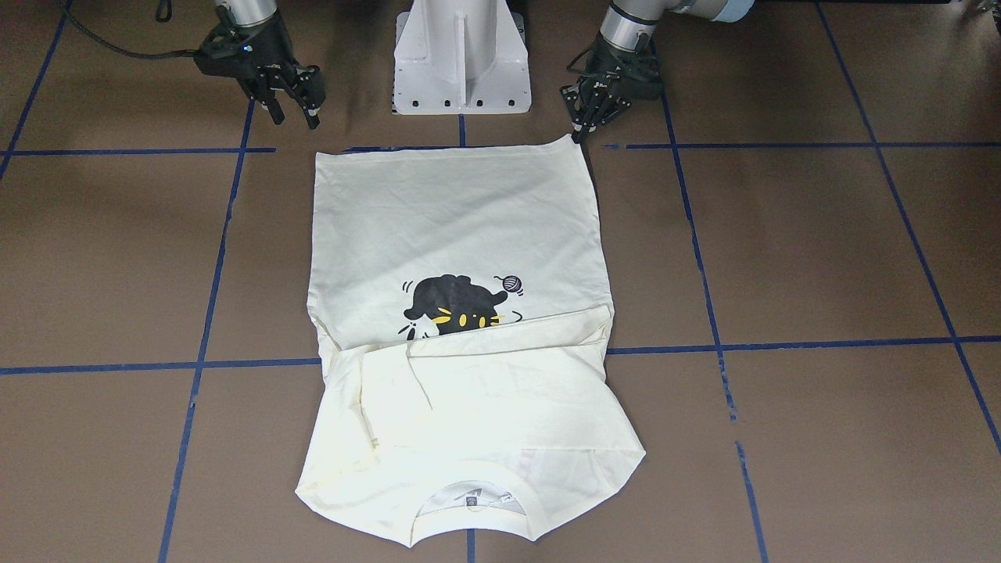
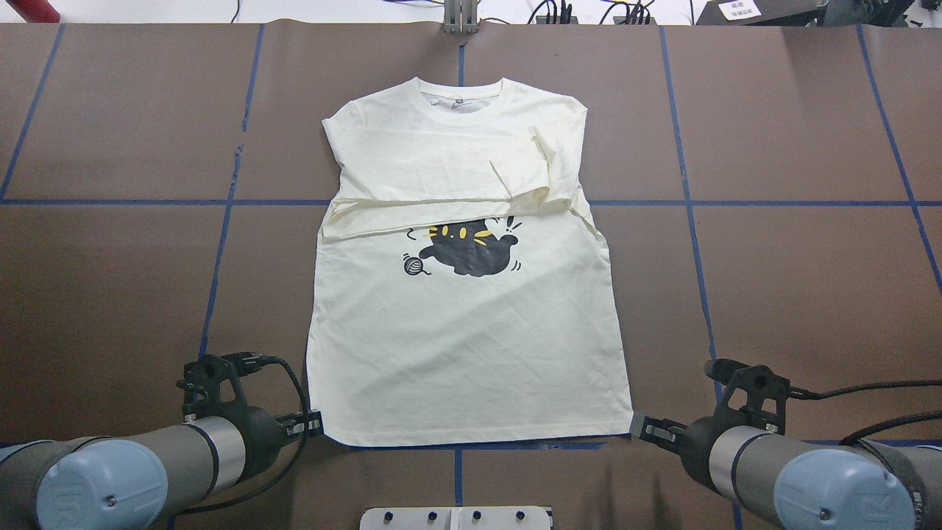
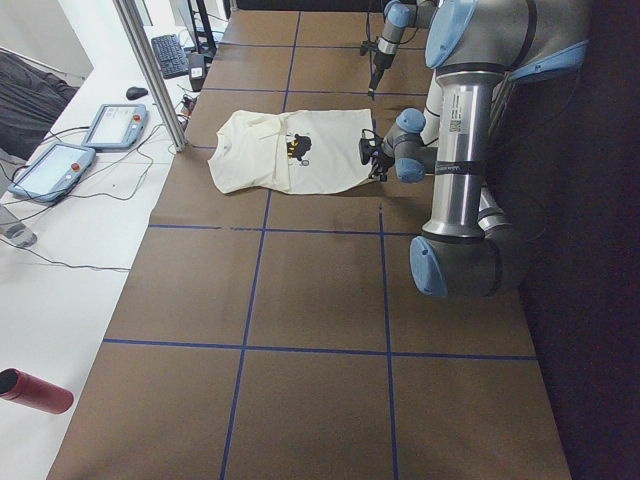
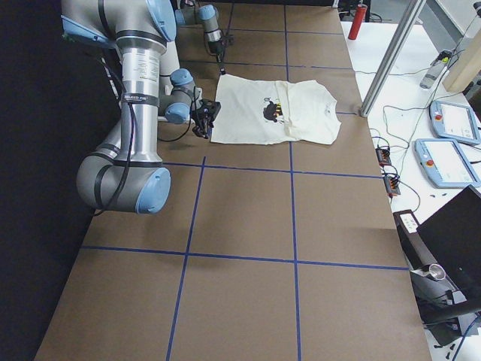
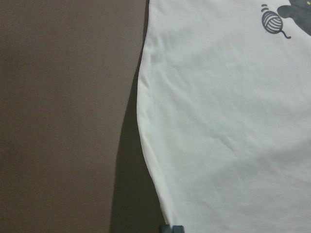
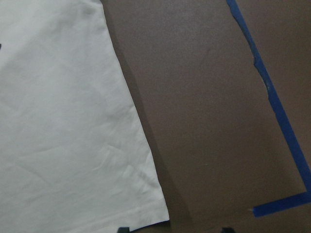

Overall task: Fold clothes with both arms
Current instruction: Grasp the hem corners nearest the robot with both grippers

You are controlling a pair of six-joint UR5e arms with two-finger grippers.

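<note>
On the desk (image 1: 821,250), the left end effector (image 1: 583,131) pinched a hem corner of the T-shirt (image 1: 461,227); the right end effector (image 1: 295,117) hovered released.

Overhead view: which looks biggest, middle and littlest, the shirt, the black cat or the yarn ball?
1. T-shirt, by far the largest.
2. black cat print, much smaller. A fold across the shirt hides its top edge, but what shows is still bigger than the ball.
3. yarn ball, the smallest.
</note>
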